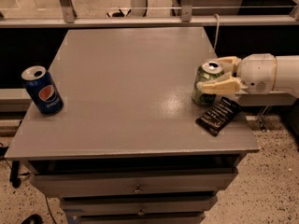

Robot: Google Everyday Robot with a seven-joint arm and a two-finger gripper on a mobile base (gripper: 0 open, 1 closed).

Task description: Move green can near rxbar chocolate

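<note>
Two cream fingers of your gripper open around the green can, one on each flank, leaving it upright on the grey table at the edge where the arm reaches in. Just beside it lies the rxbar chocolate, flat at the near corner, so the placing looks nearly done. The blue Pepsi can stands well apart.

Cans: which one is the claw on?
The green can, at right, being released by the claw; the blue Pepsi can stands alone at the left edge.
</note>
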